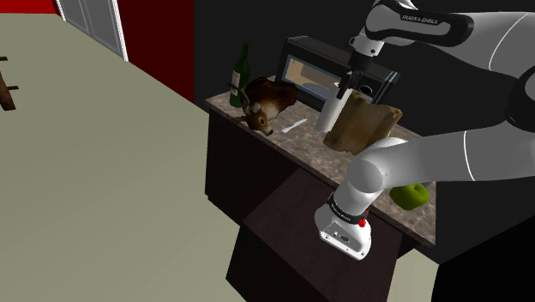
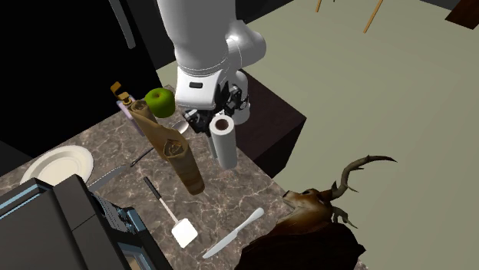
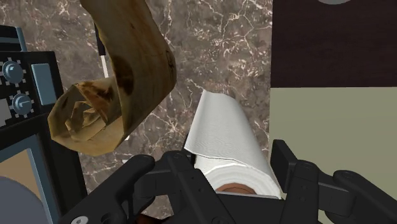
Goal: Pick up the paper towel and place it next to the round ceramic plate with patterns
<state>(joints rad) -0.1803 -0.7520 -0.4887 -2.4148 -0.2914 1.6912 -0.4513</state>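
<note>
**Shoulder view.** A dark marbled stone table [image 1: 321, 147] runs from upper centre to lower right. The white arm bends in from the right of the frame. Its black claw [image 1: 344, 91] points down onto the top of a white, upright paper towel roll [image 1: 328, 117] at centre. A brown curled parchment scroll [image 1: 367, 125] leans just right of the roll. A green apple [image 1: 410, 195] sits at lower right, and a brown deer-head trophy [image 1: 266, 105] lies to the left.

**Second exterior view.** The roll stands near the table's right-hand edge at centre frame, with its brown core facing up and the claw directly above it. A patterned white round plate [image 2: 57, 165] lies near the left edge, well apart from the roll. The scroll and the apple sit between them. 1 white spatula [image 2: 184, 232] and 1 pale knife [image 2: 234, 234] lie at lower centre.

**Wrist view.** The roll stretches away from the camera, its long axis in line with the claw. The 2 black fingers [image 3: 289, 167] sit tight on either side of it and appear to touch. I judge the claw closed around the roll. I cannot tell whether its base is off the table.

The coming move turns on 1 relation. The roll sits straight under the claw, and the plate lies far to the left in the second exterior view, beyond the scroll. The roll probably needs lifting above the scroll before it travels.
</note>
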